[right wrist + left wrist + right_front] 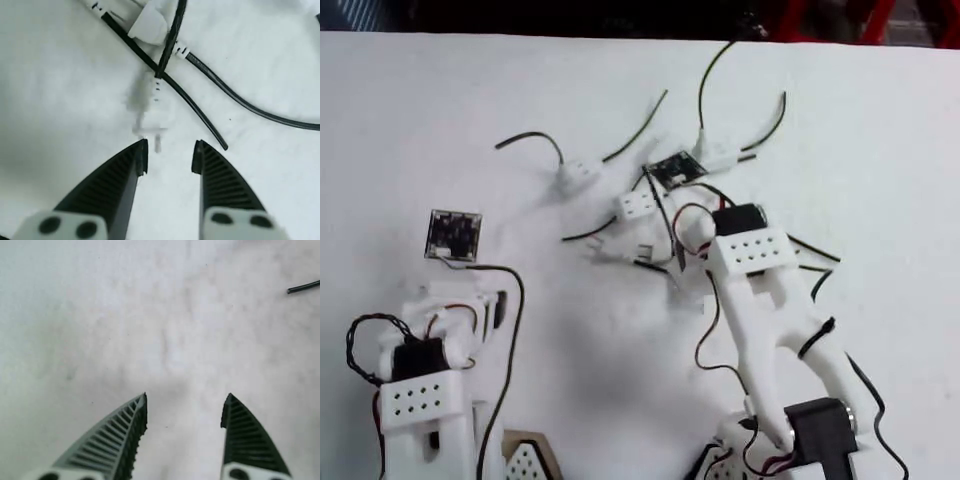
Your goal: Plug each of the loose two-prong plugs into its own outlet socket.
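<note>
A loose white two-prong plug [152, 111] lies on the white table [880, 150] with its prongs toward my right gripper [170, 147]. That gripper is open and sits just short of the prongs, touching nothing. From above, the same plug [642, 250] lies below a white outlet socket [638, 205]. Two more white sockets [578, 175] [720, 158] lie farther back, each with black cable tails. My left gripper [185, 400] stands open over bare table at the near left, nothing between its fingers.
A small dark circuit board [455, 235] is the left arm's own wrist camera, and another board [675, 168] is the right arm's. Black cables [240, 97] cross around the plug. A black wire end [302, 287] lies off to one side of the left gripper.
</note>
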`<control>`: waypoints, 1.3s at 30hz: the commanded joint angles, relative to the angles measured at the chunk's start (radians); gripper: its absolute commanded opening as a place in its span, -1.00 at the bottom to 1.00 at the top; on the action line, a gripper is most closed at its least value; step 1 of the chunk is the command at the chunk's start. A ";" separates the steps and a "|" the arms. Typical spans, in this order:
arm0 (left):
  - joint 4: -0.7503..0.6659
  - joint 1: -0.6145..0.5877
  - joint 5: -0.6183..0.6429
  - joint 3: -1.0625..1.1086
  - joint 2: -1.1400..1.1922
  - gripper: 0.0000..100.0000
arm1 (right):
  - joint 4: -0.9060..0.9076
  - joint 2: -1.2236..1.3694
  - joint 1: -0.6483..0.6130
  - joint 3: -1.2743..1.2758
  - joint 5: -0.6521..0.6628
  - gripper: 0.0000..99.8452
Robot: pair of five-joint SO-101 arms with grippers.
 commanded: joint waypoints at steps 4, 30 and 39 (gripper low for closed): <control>-0.020 -0.007 -0.011 -0.005 -0.018 -0.51 | 0.016 -0.045 0.015 -0.043 0.009 -0.72; -0.020 -0.007 -0.011 -0.005 -0.018 -0.51 | -0.099 0.223 -0.216 -0.048 -0.118 -0.72; -0.020 -0.007 -0.011 -0.005 -0.018 -0.51 | -0.099 0.234 -0.219 -0.043 -0.120 -0.72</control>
